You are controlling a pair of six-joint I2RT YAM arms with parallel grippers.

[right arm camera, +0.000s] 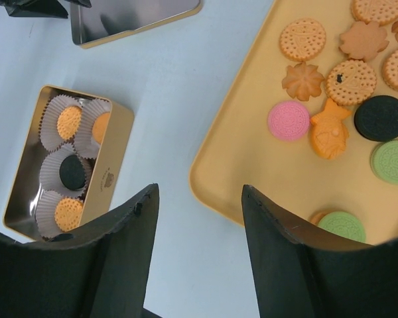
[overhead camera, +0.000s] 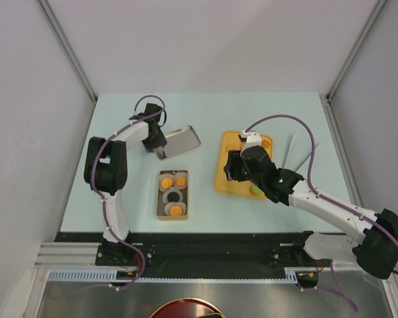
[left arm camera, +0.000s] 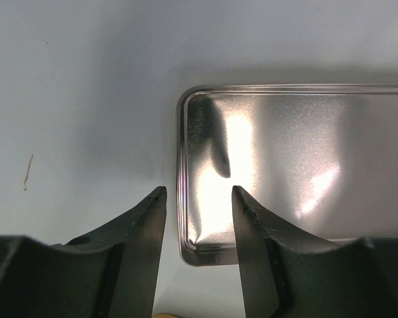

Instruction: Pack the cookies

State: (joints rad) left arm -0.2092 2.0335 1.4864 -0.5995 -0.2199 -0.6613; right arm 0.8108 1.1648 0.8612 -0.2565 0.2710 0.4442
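Loose cookies lie on a yellow-orange tray, several orange-brown, with black, pink and green ones among them; the tray also shows in the top view. A gold tin holds white paper cups with three orange cookies and one black one. My right gripper is open and empty, above the tray's near-left corner and the table beside it. My left gripper is open, its fingers either side of the short rim of an upturned shiny lid.
The upturned lid lies behind the tin, with the left gripper at its left end. Two thin metal sticks lie to the right of the tray. Grey walls close in the pale table on three sides.
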